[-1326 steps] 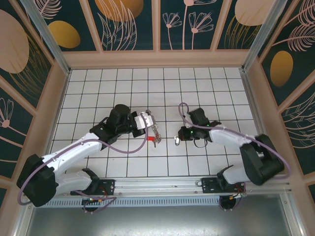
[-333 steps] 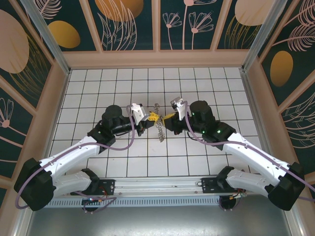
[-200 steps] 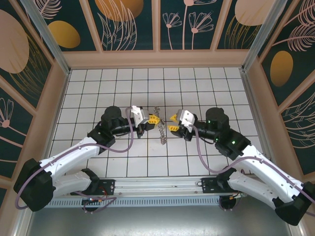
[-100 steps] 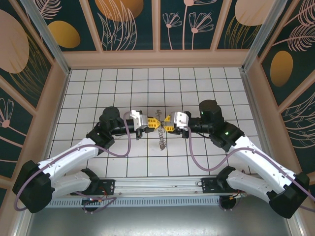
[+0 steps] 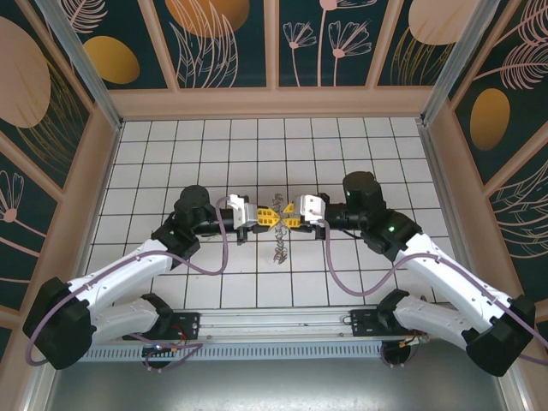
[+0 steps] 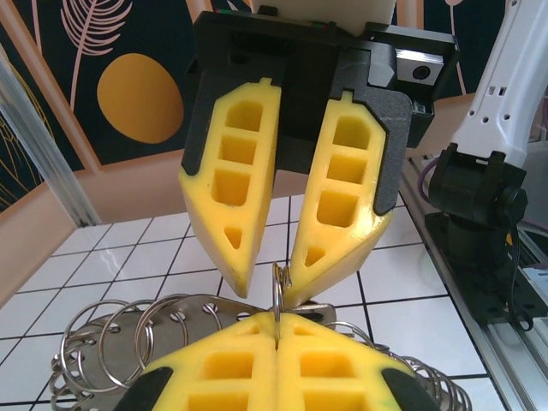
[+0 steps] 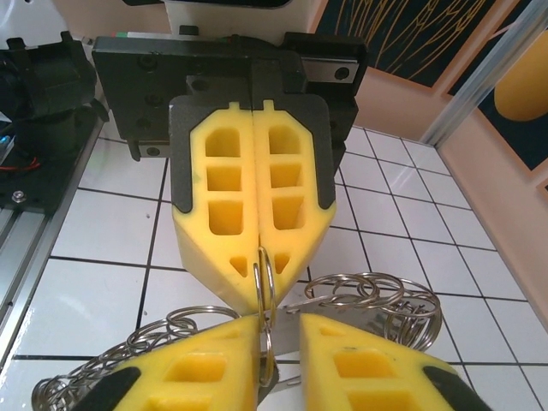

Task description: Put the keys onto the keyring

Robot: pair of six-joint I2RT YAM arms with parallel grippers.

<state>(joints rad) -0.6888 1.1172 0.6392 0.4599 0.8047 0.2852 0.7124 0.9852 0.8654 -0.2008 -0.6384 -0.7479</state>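
1. From the top external camera: the two arms meet nose to nose over the middle of the tiled floor (image 5: 171, 145). The left gripper (image 5: 264, 217) and the right gripper (image 5: 289, 216) stand tip to tip, and the keyring (image 5: 276, 214) sits right where they meet. A strand of spare rings (image 5: 278, 244) trails from that point towards the arm bases. Whether keys hang in it is too small to tell.

2. Over to the left wrist: the left gripper (image 6: 276, 334) is clenched, its yellow pads pressed flat together and pinching the keyring (image 6: 277, 306), a thin silver loop standing upright and edge-on. Facing it, the right gripper (image 6: 274, 282) comes in at about the same height, its two fingertips on either side of the loop's top. The spare rings (image 6: 111, 334) fan out in coils to the left and right just behind.

3. Now the right wrist: the right gripper (image 7: 278, 330) has a clear gap between its fingers (image 7: 188, 377), so it is not clamped. The keyring (image 7: 267, 347) runs down through that gap, close against one pad. Opposite, the left gripper (image 7: 259, 291) shows its jaws sealed on the loop's far end. The spare rings (image 7: 377, 295) lie coiled over the tiles on both sides.
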